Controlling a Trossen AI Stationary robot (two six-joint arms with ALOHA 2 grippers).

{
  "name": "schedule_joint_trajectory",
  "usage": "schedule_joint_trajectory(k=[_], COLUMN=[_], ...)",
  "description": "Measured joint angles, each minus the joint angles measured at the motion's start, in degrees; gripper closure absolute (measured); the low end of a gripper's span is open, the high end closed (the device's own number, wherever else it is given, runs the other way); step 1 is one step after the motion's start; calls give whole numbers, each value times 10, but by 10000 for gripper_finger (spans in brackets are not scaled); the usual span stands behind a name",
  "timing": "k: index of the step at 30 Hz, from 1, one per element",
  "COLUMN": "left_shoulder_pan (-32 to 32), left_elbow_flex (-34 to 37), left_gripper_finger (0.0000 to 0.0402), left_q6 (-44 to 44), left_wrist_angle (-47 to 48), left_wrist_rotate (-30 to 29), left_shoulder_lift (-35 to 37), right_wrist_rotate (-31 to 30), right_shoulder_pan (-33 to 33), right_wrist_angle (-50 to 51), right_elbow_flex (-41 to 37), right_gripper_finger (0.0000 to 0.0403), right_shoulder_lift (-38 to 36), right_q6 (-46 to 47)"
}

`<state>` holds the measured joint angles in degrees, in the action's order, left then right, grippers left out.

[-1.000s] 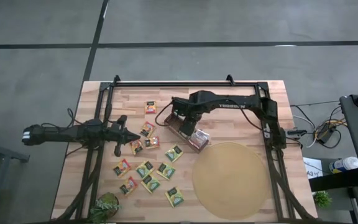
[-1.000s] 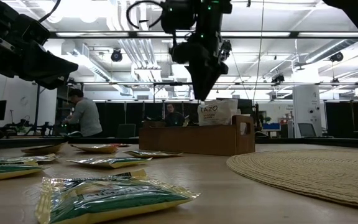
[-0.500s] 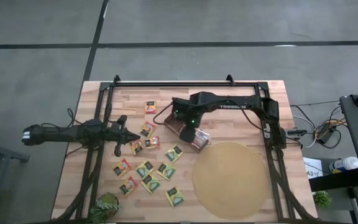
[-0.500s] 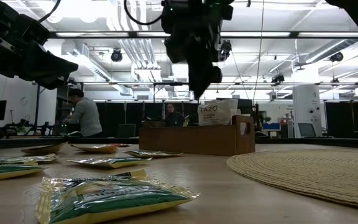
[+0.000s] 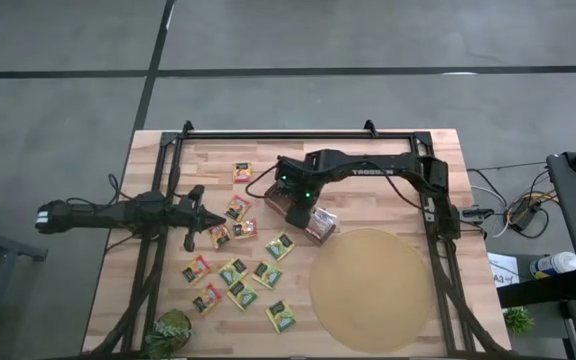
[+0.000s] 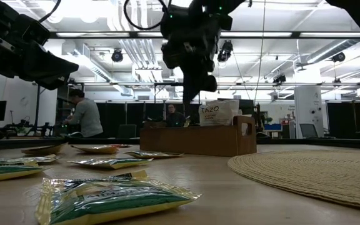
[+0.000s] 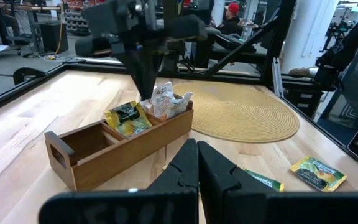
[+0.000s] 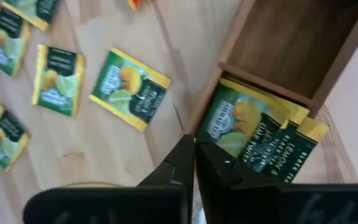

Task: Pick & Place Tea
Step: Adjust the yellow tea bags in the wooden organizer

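Note:
The brown wooden box [image 5: 296, 212] lies mid-table beside the round tan mat [image 5: 373, 288]. Green-yellow tea sachets [image 7: 127, 118] stand in its middle compartment, and a white one [image 7: 166, 101] stands in the end nearest the mat. Several loose tea sachets [image 5: 234, 272] lie flat on the table left of the box. My right gripper [image 6: 190, 95] hangs shut above the box, pointing steeply down, clear of it and holding nothing. In its wrist view the shut fingers [image 8: 193, 155] stand over the box wall beside the green sachets [image 8: 253, 134]. My left gripper [image 7: 197, 163] waits shut at the table's left.
The mat fills the near right of the table. A small potted plant [image 5: 172, 331] stands at the near left corner. Black frame rails [image 5: 298, 135] run along the far edge and both sides. An orange-red sachet [image 5: 241, 172] lies alone toward the far edge.
My right gripper has stayed above the box, but it has tipped and turned at the wrist. Its fingertips have swung a little toward the table's left. The box and the sachets have not moved.

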<state>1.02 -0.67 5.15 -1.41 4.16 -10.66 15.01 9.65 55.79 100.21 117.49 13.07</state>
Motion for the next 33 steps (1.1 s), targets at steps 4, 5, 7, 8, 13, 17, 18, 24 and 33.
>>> schedule_joint_trajectory(k=[4,5,7,8,13,17,18,24,33], left_shoulder_pan=[0,0,0,0,0,0,0,0,0], left_elbow_flex=[0,0,0,0,0,0,0,0,0], left_gripper_finger=[402,402,402,402,402,402,402,402,402], left_q6=[0,0,0,0,0,0,0,0,0], left_wrist_angle=[0,0,0,0,0,0,0,0,0], left_wrist_rotate=[0,0,0,0,0,0,0,0,0], left_shoulder_lift=[0,0,0,0,0,0,0,0,0], right_wrist_rotate=[0,0,0,0,-2,-5,-5,-7,-22], right_shoulder_pan=[5,7,11,13,18,19,20,22,24], right_wrist_angle=[-19,-22,-31,-36,-43,-44,-44,-45,-33], right_elbow_flex=[-19,-23,-33,-37,-52,-58,-59,-64,-59], right_gripper_finger=[394,394,394,394,394,394,394,394,394], right_shoulder_lift=[0,0,0,0,0,0,0,0,-14], right_q6=[0,1,1,1,3,2,2,2,4])
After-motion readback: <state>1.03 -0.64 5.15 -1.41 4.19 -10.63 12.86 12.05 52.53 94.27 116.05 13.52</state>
